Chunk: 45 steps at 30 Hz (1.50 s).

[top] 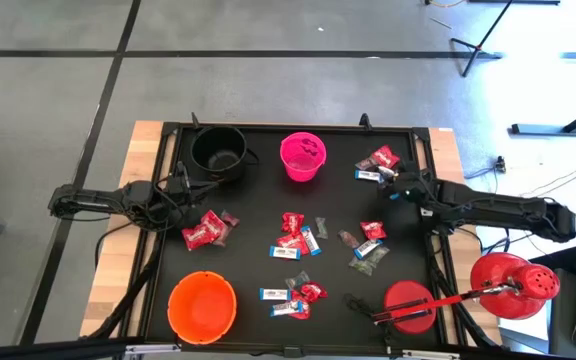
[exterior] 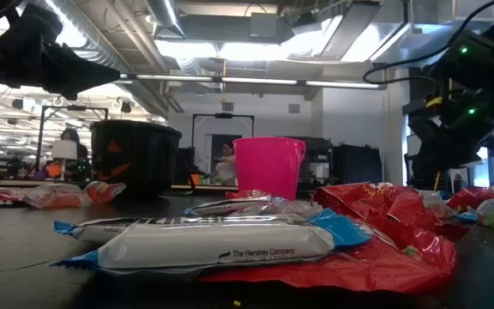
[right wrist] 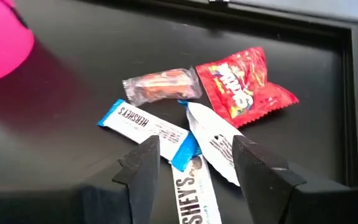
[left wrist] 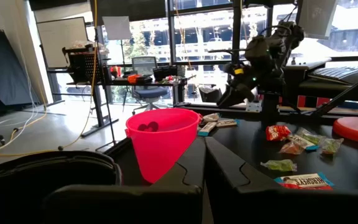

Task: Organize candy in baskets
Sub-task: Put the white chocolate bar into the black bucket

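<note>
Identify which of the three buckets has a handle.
The black bucket, at the table's far left corner beside the pink bucket. The pink one and the orange bucket show none.

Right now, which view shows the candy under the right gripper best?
Right wrist view: the Hershey's bars lie plainly between the open right gripper fingers. High view shows a small cluster; low view can't single it out; left wrist view shows it far off.

The worktop (top: 258, 215) was a matt black sheet with bare pale wood showing at its side edges. The pink bucket (top: 302, 157) looked like smooth, slightly glossy plastic, the orange bucket (top: 202, 305) likewise, and the black bucket (top: 218, 152) was duller. The red packets (right wrist: 244, 84) were shiny, crinkled foil-like wrap. The blue-and-white bars (right wrist: 148, 125) wore smooth, satiny film, and one small sweet (right wrist: 160, 85) sat in clear, glossy wrap.
</note>
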### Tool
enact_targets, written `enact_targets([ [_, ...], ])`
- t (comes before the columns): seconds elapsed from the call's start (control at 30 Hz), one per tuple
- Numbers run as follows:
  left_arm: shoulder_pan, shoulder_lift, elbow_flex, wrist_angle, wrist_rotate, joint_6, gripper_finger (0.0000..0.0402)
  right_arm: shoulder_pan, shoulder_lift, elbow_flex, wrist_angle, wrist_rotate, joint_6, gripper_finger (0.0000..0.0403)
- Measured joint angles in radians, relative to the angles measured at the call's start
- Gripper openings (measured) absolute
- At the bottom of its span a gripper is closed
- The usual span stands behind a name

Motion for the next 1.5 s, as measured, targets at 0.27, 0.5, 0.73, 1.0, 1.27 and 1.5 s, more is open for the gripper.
enact_targets([
  [0.27, 0.000, 0.000, 0.000, 0.000, 0.000, 0.000, 0.0002, -0.140, 0.000, 0.000, 0.004, -0.083, -0.060, 0.0200],
  [0.5, 0.000, 0.000, 0.000, 0.000, 0.000, 0.000, 0.0002, -0.187, 0.001, 0.000, 0.068, -0.183, -0.088, 0.0200],
  [0.73, 0.000, 0.000, 0.000, 0.000, 0.000, 0.000, 0.0002, -0.187, 0.085, 0.000, 0.164, -0.252, -0.157, 0.0200],
  [1.0, 0.000, 0.000, 0.000, 0.000, 0.000, 0.000, 0.0002, -0.187, 0.247, 0.000, 0.181, -0.144, -0.177, 0.0200],
  [1.27, 0.000, 0.000, 0.000, 0.000, 0.000, 0.000, 0.0002, -0.187, 0.337, 0.000, 0.229, -0.064, -0.164, 0.0200],
  [1.5, 0.000, 0.000, 0.000, 0.000, 0.000, 0.000, 0.0002, -0.187, 0.336, 0.073, 0.185, -0.057, -0.237, 0.0200],
])
